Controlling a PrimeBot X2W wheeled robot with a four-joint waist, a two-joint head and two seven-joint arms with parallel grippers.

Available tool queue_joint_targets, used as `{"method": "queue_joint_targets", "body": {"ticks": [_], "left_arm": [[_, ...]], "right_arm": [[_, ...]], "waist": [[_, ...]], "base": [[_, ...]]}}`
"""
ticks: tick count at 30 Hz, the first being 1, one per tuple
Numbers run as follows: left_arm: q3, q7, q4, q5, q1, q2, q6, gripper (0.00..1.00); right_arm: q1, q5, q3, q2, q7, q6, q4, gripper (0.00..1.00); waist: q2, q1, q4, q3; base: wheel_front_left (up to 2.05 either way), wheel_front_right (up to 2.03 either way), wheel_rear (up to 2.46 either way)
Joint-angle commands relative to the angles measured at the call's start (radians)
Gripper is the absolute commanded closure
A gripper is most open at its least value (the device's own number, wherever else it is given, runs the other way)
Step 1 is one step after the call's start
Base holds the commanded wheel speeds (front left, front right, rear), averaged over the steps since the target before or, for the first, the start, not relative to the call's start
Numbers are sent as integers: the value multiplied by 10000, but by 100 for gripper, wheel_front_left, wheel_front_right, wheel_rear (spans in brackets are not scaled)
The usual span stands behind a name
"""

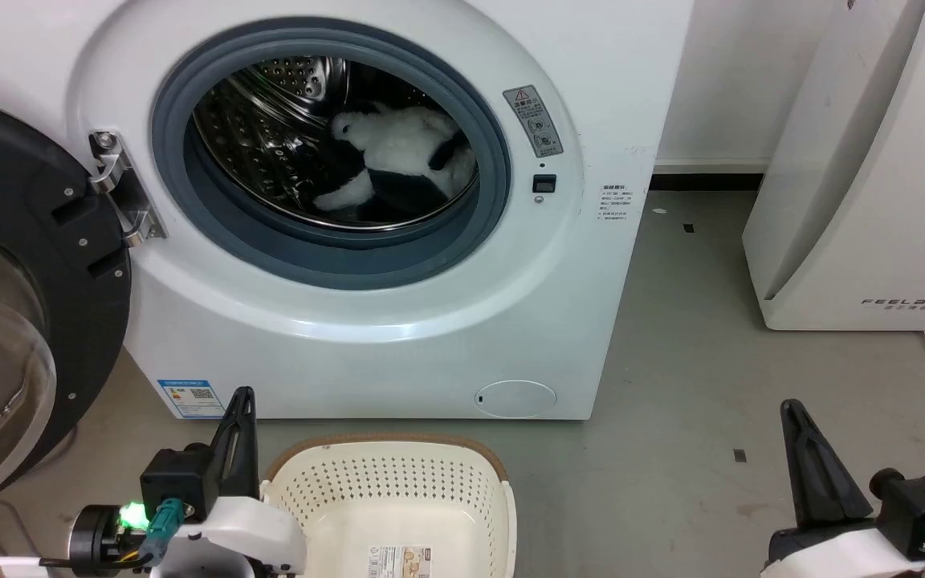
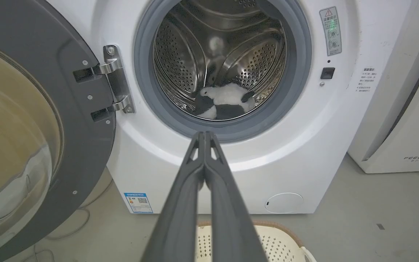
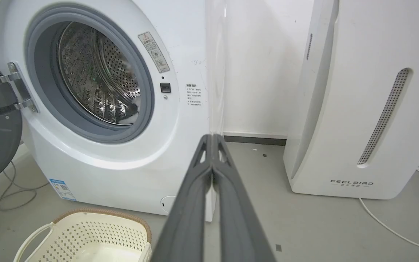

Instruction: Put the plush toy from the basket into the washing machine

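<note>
The toy (image 1: 398,156) is seen lying inside the steel drum (image 1: 270,136) of the washer (image 1: 398,337), toward the drum's lower right in the head view, with white fur uppermost and black parts beneath. The door (image 1: 37,265) is swung wide open to the left on its hinge (image 1: 121,189). The basket (image 1: 398,482) is set on the floor (image 1: 671,417) just before the washer, and a paper label (image 1: 401,562) is seen on its bottom. The left hand (image 2: 205,134) is held pointing toward the washer, its fingers (image 2: 184,203) pressed together on nothing. The right hand (image 3: 213,136) is likewise pressed together, pinching nothing, and is aimed between the washer and a white appliance (image 3: 362,94) marked FEELBIRD.
</note>
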Motion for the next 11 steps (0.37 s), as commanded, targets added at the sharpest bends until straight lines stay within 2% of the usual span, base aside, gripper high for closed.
{"method": "queue_joint_targets", "body": {"ticks": [1,11], "left_arm": [[-7,79,-103,69,124,-27,-52,100],[-26,284,-285,113,173,-42,-64,100]], "right_arm": [[-199,-85,39,0,65,-3,51,100],[-277,-191,100,0,271,-4,83,100]], "waist": [[0,0,-4,1],[0,0,-24,5]], "base": [[0,0,0],[0,0,0]]}}
